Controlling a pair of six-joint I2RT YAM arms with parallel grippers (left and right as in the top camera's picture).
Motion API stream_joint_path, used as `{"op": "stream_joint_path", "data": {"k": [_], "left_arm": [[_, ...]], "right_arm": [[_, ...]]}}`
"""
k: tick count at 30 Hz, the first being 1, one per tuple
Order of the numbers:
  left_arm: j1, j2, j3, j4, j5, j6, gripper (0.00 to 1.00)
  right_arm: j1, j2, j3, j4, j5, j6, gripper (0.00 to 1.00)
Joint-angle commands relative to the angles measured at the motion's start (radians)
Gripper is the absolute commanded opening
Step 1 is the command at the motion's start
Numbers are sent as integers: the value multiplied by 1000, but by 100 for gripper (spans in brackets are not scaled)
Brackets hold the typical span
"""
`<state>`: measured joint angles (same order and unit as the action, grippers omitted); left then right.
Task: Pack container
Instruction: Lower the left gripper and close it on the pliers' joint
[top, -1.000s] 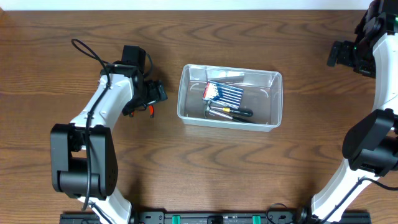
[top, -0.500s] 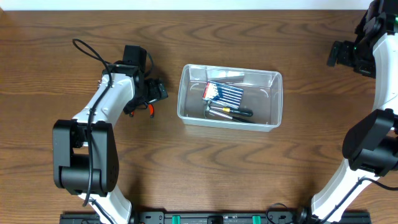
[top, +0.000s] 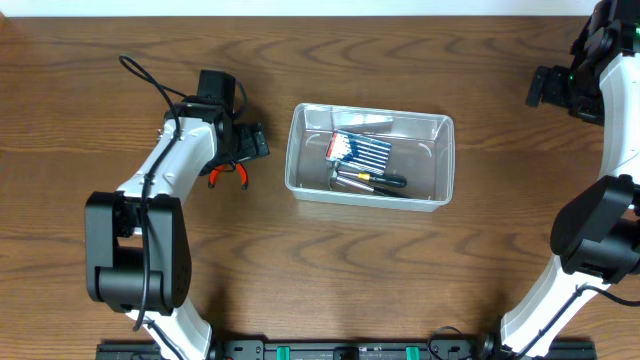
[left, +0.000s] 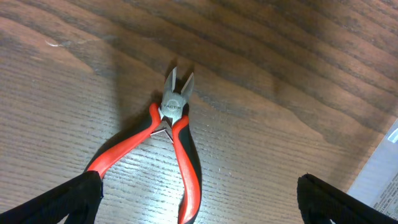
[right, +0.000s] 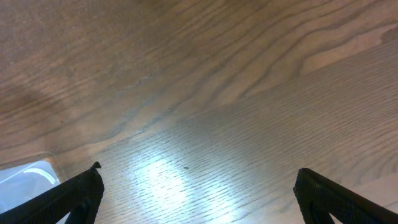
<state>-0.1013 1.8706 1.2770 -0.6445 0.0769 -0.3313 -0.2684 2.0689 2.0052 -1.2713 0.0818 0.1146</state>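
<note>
The clear plastic container (top: 440, 190) stands mid-table and holds a blue striped packet (top: 362, 150) and a black-handled tool (top: 372, 181). Red-handled pliers (top: 228, 175) lie on the wood left of it, and show in the left wrist view (left: 177, 140) with their jaws pointing away. My left gripper (top: 248, 148) is open just above the pliers, its fingers (left: 199, 202) spread to either side of the handles, not touching them. My right gripper (top: 545, 88) is open and empty at the far right, over bare wood (right: 196, 193). A corner of the container shows in the right wrist view (right: 25, 177).
The left arm's black cable (top: 150, 85) loops over the table behind the arm. The container's edge (left: 379, 183) sits at the right of the left wrist view.
My left gripper has shifted slightly, still just above the pliers, whose handles now show more from overhead. The right arm has not moved.
</note>
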Motion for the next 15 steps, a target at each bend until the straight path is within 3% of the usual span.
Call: {"op": "stream_joint_path", "data": {"k": [1,15], "left_arm": [[-3,30,44,-5,-15,24,98],[-39,108,135,-126,-98,-26,98]], "right_arm": [[-6,-2,-3,0,4,12,99],[-6,-2,-3,0,4,12,99]]}}
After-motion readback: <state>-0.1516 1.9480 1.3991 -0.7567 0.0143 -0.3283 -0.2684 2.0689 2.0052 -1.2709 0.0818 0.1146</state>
